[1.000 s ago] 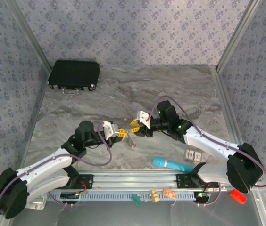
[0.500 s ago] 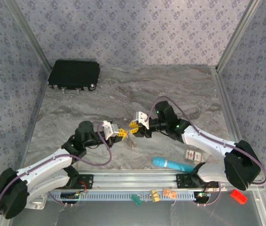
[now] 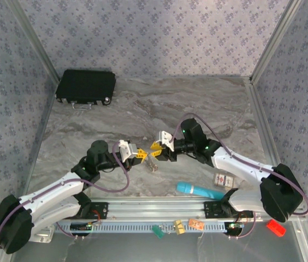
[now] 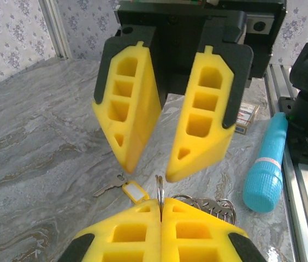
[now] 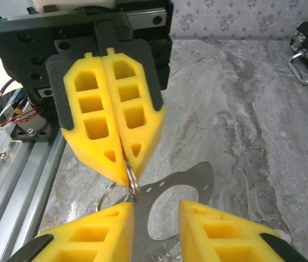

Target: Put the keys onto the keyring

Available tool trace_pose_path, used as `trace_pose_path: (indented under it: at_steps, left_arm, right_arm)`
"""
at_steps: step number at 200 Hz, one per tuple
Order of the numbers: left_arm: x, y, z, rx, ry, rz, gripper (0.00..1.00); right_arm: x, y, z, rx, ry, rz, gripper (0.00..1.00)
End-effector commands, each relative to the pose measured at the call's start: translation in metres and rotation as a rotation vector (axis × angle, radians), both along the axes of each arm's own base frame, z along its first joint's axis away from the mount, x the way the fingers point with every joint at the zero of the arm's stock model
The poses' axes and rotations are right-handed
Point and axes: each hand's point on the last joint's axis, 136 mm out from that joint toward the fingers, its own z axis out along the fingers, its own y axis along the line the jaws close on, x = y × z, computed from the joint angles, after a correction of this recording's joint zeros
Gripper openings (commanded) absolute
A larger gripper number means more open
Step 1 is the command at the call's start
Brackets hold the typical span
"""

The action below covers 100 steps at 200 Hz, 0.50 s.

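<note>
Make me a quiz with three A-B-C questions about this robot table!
1. Where is the black case?
A. far left corner
B. near right corner
C. in a gripper

2. What colour is the cylinder?
A. red
B. turquoise
C. black

3. The left gripper is:
A. wide open
B. shut on the keyring
C. holding the cylinder

Answers: 1 A, it lies by the far left wall. 2 B, it looks turquoise from above. 3 B, its yellow fingers pinch the thin ring.
</note>
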Motion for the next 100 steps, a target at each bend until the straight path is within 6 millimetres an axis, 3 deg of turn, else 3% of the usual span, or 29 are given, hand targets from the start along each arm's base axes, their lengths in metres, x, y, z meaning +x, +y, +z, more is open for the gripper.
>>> trace_pose_path:
  at_steps: [1,67,100]
  left_arm:
    - [-0.0046,-0.0035,0.019,-0.054,-0.046,-0.035,0.0]
    - [-0.0067,-0.0037,0.0195,-0.058,-0.046,-0.046,0.0]
    - [-0.0062,-0.0042,0.0194,-0.059,-0.046,-0.047,0.0]
  right_arm:
    - [-0.0041,0.0075,0.0059,0.012,0.017,0.037,0.28]
    - [-0.0004,0.0148,0.007,0.016,0.009,0.041,0.19]
    - [-0.0038,0.0174,0.0115,0.031,0.014,0.064,0.19]
